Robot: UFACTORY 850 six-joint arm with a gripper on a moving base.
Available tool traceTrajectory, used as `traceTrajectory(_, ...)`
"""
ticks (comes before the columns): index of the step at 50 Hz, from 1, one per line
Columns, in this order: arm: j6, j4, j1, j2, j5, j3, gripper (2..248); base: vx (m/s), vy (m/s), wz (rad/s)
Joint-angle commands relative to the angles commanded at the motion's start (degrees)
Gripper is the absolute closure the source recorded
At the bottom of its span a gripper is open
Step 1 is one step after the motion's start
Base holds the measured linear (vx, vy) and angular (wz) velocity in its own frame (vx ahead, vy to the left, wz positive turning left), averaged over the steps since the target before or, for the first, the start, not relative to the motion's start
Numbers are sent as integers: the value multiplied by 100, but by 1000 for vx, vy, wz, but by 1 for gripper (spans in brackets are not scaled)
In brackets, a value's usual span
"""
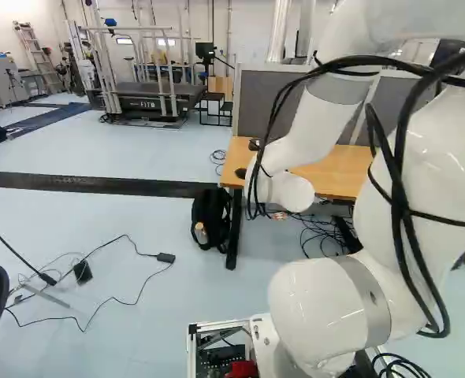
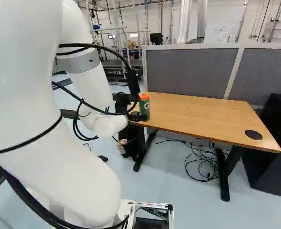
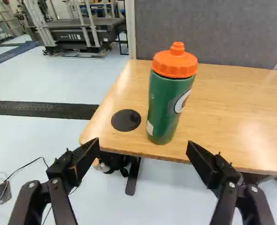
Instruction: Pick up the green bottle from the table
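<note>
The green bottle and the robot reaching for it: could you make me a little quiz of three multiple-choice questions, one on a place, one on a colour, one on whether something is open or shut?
1. Where does the green bottle stand?
A) on the floor
B) on the table
C) on a treadmill

2. What colour is its cap?
A) orange
B) blue
C) white

3. How is the gripper?
A) shut on the bottle
B) shut on nothing
C) open

Key:
1 B: its base rests on the wooden top.
2 A: the wrist view shows an orange cap.
3 C: its fingers stand wide apart.
</note>
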Motion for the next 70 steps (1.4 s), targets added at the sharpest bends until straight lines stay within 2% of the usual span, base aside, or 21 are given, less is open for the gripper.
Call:
traceTrajectory(14, 0, 354, -22, -590, 190, -396, 3, 0, 0, 0)
traceTrajectory(44, 0, 708, -19, -1670, 977, -1147, 3, 0, 0, 0)
traceTrajectory(57, 0, 853, -32, -2025, 1400, -1369, 3, 0, 0, 0)
traceTrajectory(70, 0, 886, -43, -2118, 1480, -1421, 3, 0, 0, 0)
